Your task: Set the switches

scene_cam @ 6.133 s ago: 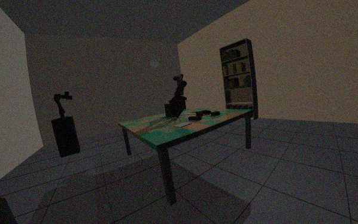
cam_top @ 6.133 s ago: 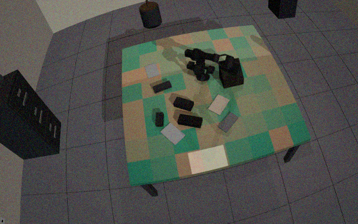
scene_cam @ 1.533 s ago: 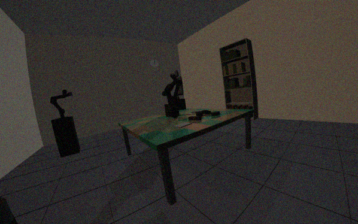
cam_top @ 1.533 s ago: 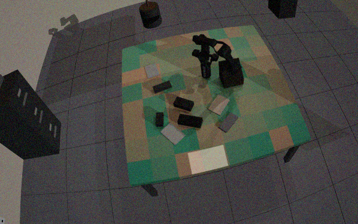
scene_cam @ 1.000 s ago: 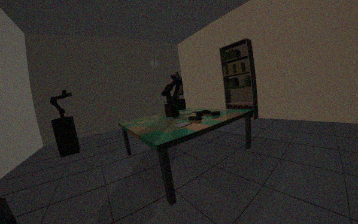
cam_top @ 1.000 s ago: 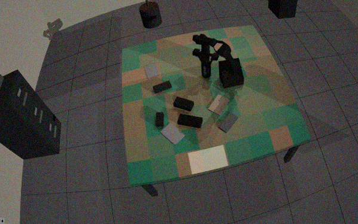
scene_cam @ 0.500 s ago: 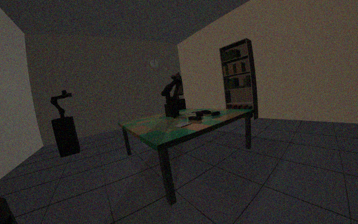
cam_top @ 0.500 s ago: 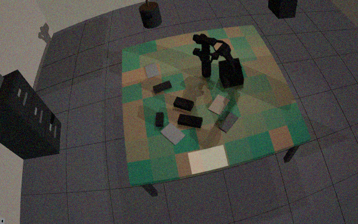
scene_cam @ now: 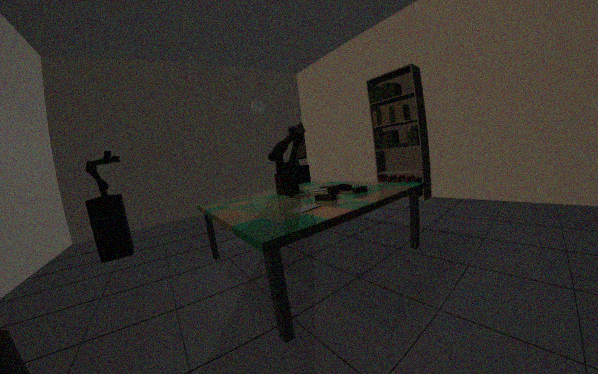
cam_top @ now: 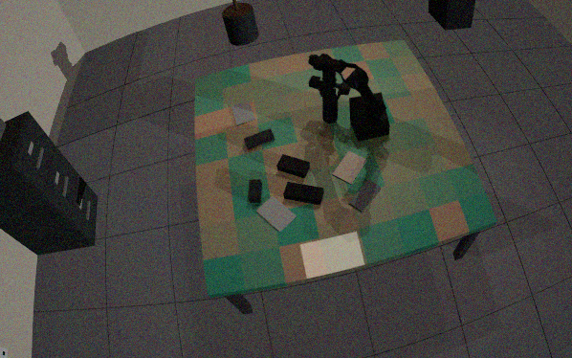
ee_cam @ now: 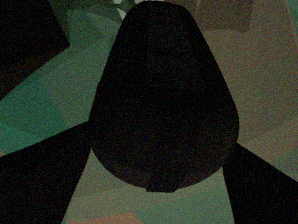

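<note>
My gripper (cam_top: 330,86) (ee_cam: 160,139) is held above the bench near the arm's base. Its fingertips stand wide on both sides of a dark unit (cam_top: 329,107) (ee_cam: 165,75) and appear shut on it. The unit hangs down from the fingers in the top view and looks long, narrowing away from the wrist camera. It is nearly black in this light, so neither its rocker switches nor its label can be read. The gripper's own details are hard to make out in the exterior view.
On the bench lie several dark modules, among them a wide one (cam_top: 303,193), a block (cam_top: 294,166), a flat one (cam_top: 259,139) and a small one (cam_top: 254,190). Pale flat pieces (cam_top: 276,213) (cam_top: 350,167) and a grey piece (cam_top: 365,195) lie around them. The arm's base (cam_top: 369,120) is close beside the unit.
</note>
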Controlling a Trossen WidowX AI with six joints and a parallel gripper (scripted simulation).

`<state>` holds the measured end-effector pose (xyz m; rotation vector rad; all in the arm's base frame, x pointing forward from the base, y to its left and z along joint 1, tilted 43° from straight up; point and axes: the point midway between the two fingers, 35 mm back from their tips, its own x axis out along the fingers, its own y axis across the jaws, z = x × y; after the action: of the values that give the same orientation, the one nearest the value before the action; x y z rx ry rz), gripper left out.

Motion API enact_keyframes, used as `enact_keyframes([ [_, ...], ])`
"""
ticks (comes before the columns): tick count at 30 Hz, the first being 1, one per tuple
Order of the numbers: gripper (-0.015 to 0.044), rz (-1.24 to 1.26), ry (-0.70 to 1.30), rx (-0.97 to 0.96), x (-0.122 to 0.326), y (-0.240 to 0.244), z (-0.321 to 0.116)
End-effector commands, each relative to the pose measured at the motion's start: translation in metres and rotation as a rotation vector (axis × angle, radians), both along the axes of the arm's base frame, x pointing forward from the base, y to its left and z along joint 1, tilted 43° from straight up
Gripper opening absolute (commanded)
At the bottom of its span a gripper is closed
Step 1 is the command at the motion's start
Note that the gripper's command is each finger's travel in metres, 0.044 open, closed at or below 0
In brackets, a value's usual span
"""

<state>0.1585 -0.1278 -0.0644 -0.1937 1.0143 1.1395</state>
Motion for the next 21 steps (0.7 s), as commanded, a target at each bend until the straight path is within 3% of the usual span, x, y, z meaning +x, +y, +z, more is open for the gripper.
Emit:
enact_keyframes([
  [1,0.0337,0.012,0.009,0.01,-0.005,0.004,-0.005],
  [21,0.0337,0.012,0.009,0.009,-0.013,-0.001,-0.018],
])
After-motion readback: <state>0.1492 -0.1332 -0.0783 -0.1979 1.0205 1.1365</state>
